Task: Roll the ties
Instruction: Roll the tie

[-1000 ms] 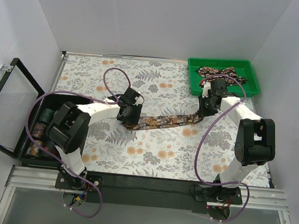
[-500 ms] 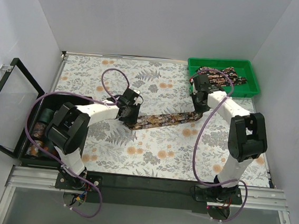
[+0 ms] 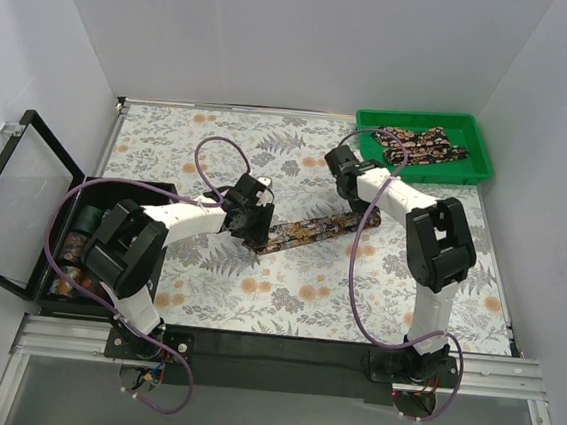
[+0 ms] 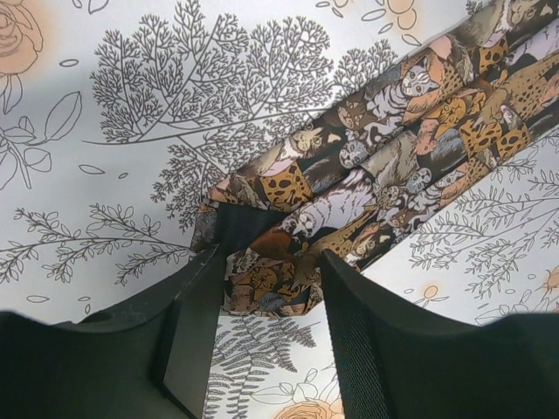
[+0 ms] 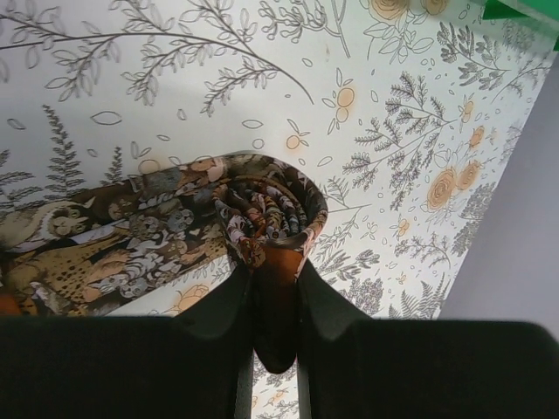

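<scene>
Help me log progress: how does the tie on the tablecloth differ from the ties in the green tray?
The tie on the tablecloth lies stretched out; the ties in the green tray lie bunched. The stretched tie has one end coiled, pinched by the right hand; the tray's ties are untouched. Both show a dark busy print.

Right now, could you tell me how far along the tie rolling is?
Done: the black box seems to hold rolled pieces, though I cannot tell what. In hand: the right tool is shut on a small coil at one end of the tie; the open left tool straddles the other end. Left: most of it lies flat, and the spare ties wait in the green tray.
</scene>
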Controlling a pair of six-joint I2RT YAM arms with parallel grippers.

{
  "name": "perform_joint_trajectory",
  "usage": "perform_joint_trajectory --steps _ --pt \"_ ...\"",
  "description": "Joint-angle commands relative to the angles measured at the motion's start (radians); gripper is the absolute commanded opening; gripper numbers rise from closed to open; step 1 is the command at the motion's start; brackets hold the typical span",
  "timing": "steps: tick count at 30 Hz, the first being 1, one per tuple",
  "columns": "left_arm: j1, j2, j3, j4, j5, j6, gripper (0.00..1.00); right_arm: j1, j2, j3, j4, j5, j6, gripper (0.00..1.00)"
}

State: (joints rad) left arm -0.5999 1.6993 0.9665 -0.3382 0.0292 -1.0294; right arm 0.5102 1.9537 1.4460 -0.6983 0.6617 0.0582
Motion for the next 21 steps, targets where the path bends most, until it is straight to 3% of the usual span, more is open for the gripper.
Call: perform_joint_trajectory --steps 1,11,14,21 --pt "-0.006 -0.038 -0.028 -0.055 0.006 -0.02 0.46 0.065 0.034 0.043 -0.03 0.122 0.037 0.04" --pt "-0.006 -0.036 -0.02 -0.058 -0.018 -0.017 0.49 0.142 0.116 0.021 -0.03 0.115 0.002 0.09" --pt "-0.006 -0.04 -0.02 -0.056 -0.017 -0.018 0.51 0.145 0.111 -0.005 -0.006 0.055 -0.018 0.23" --pt "-0.006 -0.05 -0.014 -0.053 -0.057 -0.018 0.57 0.148 0.068 -0.041 0.033 -0.086 -0.054 0.34"
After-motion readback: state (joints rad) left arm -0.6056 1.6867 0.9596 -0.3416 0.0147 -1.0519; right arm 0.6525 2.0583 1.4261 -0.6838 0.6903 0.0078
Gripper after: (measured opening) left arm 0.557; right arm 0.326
